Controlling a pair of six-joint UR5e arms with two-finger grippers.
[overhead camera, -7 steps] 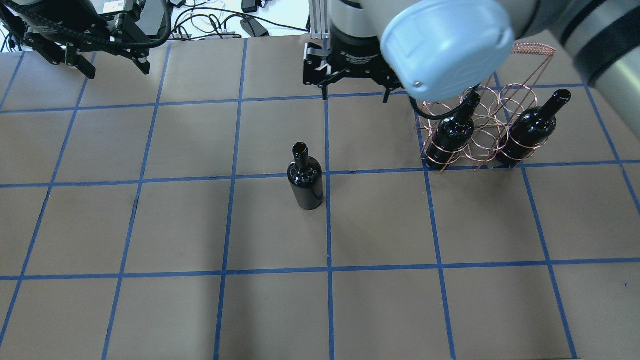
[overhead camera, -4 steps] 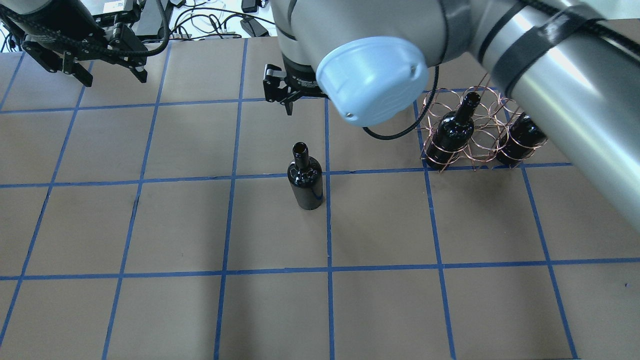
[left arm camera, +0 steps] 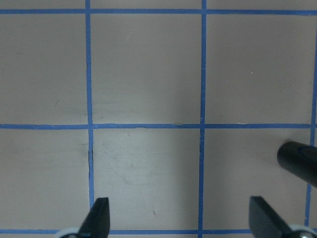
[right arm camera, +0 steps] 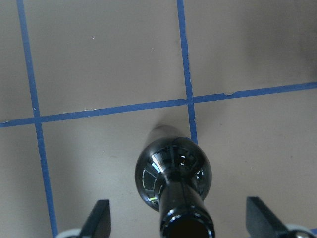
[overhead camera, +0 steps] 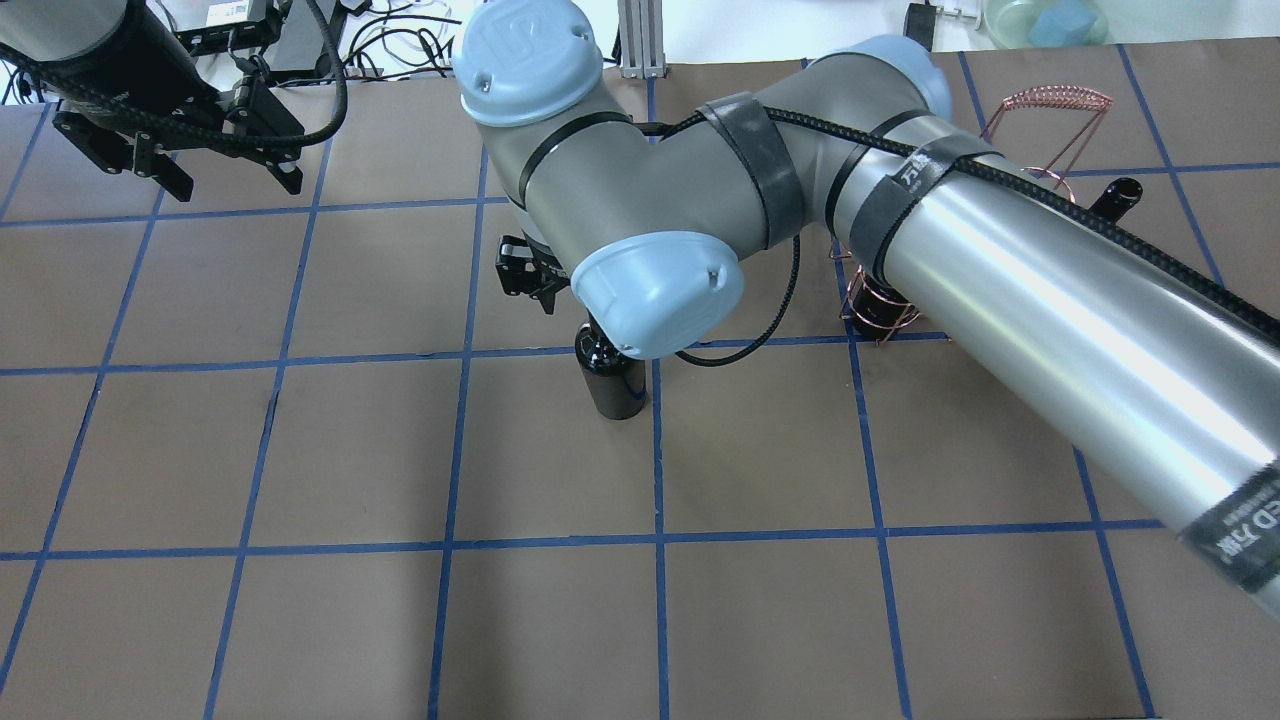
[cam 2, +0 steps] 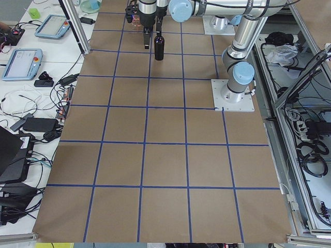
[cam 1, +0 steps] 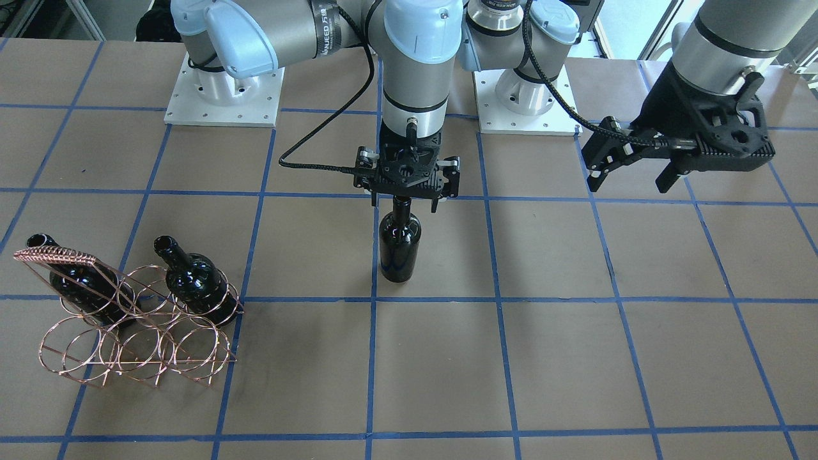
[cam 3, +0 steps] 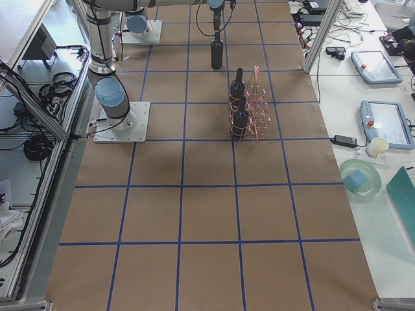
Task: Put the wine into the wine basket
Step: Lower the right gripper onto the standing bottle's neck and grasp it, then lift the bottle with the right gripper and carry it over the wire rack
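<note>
The wine bottle (cam 1: 400,246) stands upright with its neck straight up, mid-tabletop (cam 1: 575,370) beside a blue tape line (cam 1: 372,358) and well apart from the wire wine basket (cam 1: 137,345). The right pincer (cam 1: 405,204) hangs spread wide around the bottle's mouth, gripping nothing. The left pincer (cam 1: 629,179) is also spread and empty. Print on the arm strap (cam 1: 326,29) is only partly readable.
</note>
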